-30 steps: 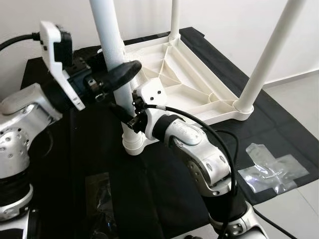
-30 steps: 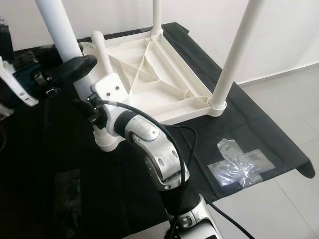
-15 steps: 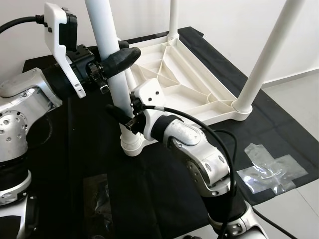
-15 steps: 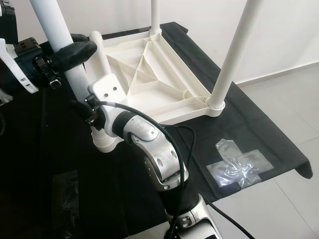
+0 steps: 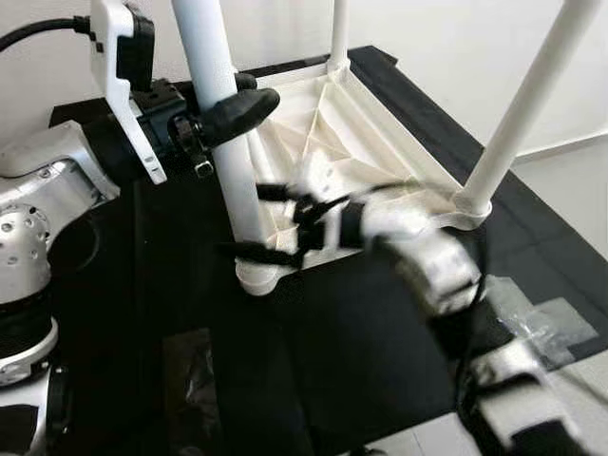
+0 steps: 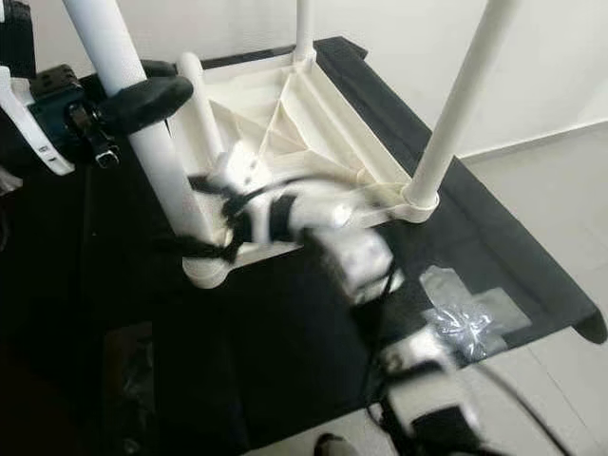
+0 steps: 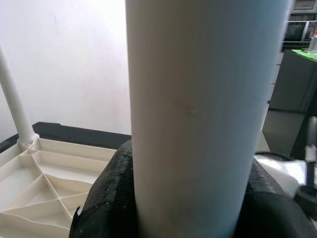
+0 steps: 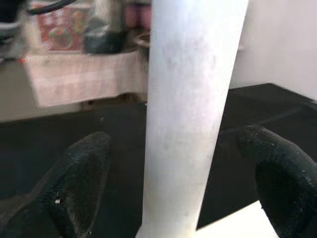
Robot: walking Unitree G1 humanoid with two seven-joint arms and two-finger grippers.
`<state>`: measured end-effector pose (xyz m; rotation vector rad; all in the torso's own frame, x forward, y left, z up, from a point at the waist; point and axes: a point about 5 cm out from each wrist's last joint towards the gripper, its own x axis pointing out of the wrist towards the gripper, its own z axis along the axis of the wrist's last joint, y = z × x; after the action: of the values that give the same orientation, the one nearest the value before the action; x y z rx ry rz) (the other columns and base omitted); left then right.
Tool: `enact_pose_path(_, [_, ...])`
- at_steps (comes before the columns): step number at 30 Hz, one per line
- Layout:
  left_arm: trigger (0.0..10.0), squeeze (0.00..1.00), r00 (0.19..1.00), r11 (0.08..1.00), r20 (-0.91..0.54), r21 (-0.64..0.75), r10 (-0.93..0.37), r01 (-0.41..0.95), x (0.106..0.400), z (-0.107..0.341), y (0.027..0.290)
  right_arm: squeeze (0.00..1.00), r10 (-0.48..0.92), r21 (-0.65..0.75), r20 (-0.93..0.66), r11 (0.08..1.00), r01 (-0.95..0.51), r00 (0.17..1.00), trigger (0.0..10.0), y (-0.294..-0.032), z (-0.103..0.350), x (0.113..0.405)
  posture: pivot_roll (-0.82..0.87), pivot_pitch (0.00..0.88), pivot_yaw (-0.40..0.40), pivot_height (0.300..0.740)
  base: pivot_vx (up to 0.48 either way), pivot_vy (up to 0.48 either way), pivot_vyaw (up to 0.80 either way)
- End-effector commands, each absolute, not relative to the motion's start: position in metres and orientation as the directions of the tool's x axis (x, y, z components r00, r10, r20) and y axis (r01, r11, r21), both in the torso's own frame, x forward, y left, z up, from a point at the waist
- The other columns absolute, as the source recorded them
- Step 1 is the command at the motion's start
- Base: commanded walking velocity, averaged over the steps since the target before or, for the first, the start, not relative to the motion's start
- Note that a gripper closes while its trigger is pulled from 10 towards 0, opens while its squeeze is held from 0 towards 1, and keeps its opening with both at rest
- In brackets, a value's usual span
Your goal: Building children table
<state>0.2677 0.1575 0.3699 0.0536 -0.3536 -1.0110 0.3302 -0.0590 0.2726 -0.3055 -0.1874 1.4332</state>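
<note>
Left eye view: left end effector (image 5: 228, 109) pinches an upright white leg (image 5: 228, 152); blurred right end effector (image 5: 269, 223) is spread around its base.

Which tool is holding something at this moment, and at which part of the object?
The left tool clamps the near white table leg around its upper shaft. The right tool is open around its lower part, holding nothing.
</note>
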Motion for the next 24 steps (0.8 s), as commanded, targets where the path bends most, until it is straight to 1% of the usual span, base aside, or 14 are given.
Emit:
enact_pose_path(1, [0.0, 0.00, 0.449, 0.490, 0.217, 0.202, -0.867, 0.848, 0.264, 0.365, 0.152, 0.00, 0.996, -0.305, -0.062, 0.042, -0.952, 0.064, 10.0, -0.058, 0.272, 0.331, 0.05, 0.199, 0.029, 0.740, 0.000, 0.000, 0.00])
enact_pose_path(3, [0.0, 0.00, 0.445, 0.486, 0.217, 0.204, -0.869, 0.850, 0.261, 0.366, 0.151, 0.00, 0.997, -0.290, -0.072, -0.027, -0.957, -0.006, 10.0, -0.061, 0.282, 0.339, 0.06, 0.201, 0.028, 0.740, 0.000, 0.000, 0.00])
enact_pose_path(4, [0.0, 0.00, 0.445, 0.486, 0.217, 0.204, -0.869, 0.850, 0.261, 0.366, 0.151, 0.00, 0.997, -0.290, -0.072, -0.027, -0.957, -0.006, 10.0, -0.061, 0.282, 0.339, 0.06, 0.201, 0.028, 0.740, 0.000, 0.000, 0.00])
enact_pose_path(5, [0.0, 0.00, 0.440, 0.481, 0.215, 0.206, -0.872, 0.852, 0.259, 0.366, 0.149, 0.00, 0.995, -0.279, -0.075, -0.085, -0.957, -0.066, 10.0, -0.057, 0.288, 0.343, 0.08, 0.207, 0.025, 0.740, 0.000, 0.000, 0.00])
enact_pose_path(6, [0.0, 0.00, 0.440, 0.481, 0.215, 0.206, -0.872, 0.852, 0.259, 0.366, 0.149, 0.00, 0.995, -0.279, -0.075, -0.085, -0.957, -0.066, 10.0, -0.057, 0.288, 0.343, 0.08, 0.207, 0.025, 0.740, 0.000, 0.000, 0.00])
enact_pose_path(9, [0.0, 0.00, 0.436, 0.477, 0.213, 0.206, -0.874, 0.855, 0.256, 0.367, 0.147, 0.00, 0.989, -0.277, -0.085, -0.140, -0.950, -0.121, 10.0, -0.050, 0.290, 0.345, 0.09, 0.214, 0.020, 0.740, 0.000, 0.000, 0.00])
enact_pose_path(10, [0.0, 0.00, 0.436, 0.477, 0.213, 0.206, -0.874, 0.855, 0.256, 0.367, 0.147, 0.00, 0.989, -0.277, -0.085, -0.140, -0.950, -0.121, 10.0, -0.050, 0.290, 0.345, 0.09, 0.214, 0.020, 0.740, 0.000, 0.000, 0.00])
enact_pose_path(12, [0.0, 0.00, 0.433, 0.473, 0.211, 0.205, -0.876, 0.857, 0.254, 0.367, 0.145, 0.00, 0.980, -0.277, -0.091, -0.194, -0.941, -0.176, 10.0, -0.042, 0.287, 0.343, 0.11, 0.222, 0.020, 0.740, 0.000, 0.000, 0.00])
enact_pose_path(13, [0.0, 0.00, 0.433, 0.473, 0.211, 0.205, -0.876, 0.857, 0.254, 0.367, 0.145, 0.00, 0.980, -0.277, -0.091, -0.194, -0.941, -0.176, 10.0, -0.042, 0.287, 0.343, 0.11, 0.222, 0.020, 0.740, 0.000, 0.000, 0.00])
enact_pose_path(14, [0.0, 0.00, 0.432, 0.471, 0.211, 0.205, -0.877, 0.858, 0.253, 0.368, 0.144, 0.00, 0.975, -0.273, -0.092, -0.221, -0.936, -0.203, 9.3, -0.038, 0.285, 0.342, 0.11, 0.227, 0.022, 0.740, 0.000, 0.000, 0.00])
enact_pose_path(15, [0.0, 0.00, 0.432, 0.471, 0.211, 0.205, -0.877, 0.858, 0.253, 0.368, 0.144, 0.00, 0.975, -0.273, -0.092, -0.221, -0.936, -0.203, 9.3, -0.038, 0.285, 0.342, 0.11, 0.227, 0.022, 0.740, 0.000, 0.000, 0.00])
enact_pose_path(16, [0.0, 0.00, 0.430, 0.470, 0.209, 0.205, -0.878, 0.859, 0.252, 0.368, 0.143, 0.00, 0.971, -0.269, -0.093, -0.238, -0.933, -0.221, 0.0, -0.035, 0.283, 0.342, 0.12, 0.232, 0.022, 0.740, 0.000, 0.000, 0.00])
enact_pose_path(19, [0.0, 0.00, 0.428, 0.467, 0.208, 0.207, -0.880, 0.860, 0.250, 0.369, 0.141, 0.00, 0.962, -0.263, -0.108, -0.272, -0.926, -0.252, 0.0, -0.032, 0.280, 0.342, 0.13, 0.247, 0.025, 0.740, 0.000, 0.000, 0.00])
enact_pose_path(24, [0.0, 0.00, 0.427, 0.466, 0.208, 0.208, -0.880, 0.860, 0.249, 0.370, 0.140, 0.00, 0.957, -0.266, -0.121, -0.287, -0.920, -0.263, 0.0, -0.032, 0.280, 0.345, 0.13, 0.251, 0.023, 0.740, 0.000, 0.000, 0.00])
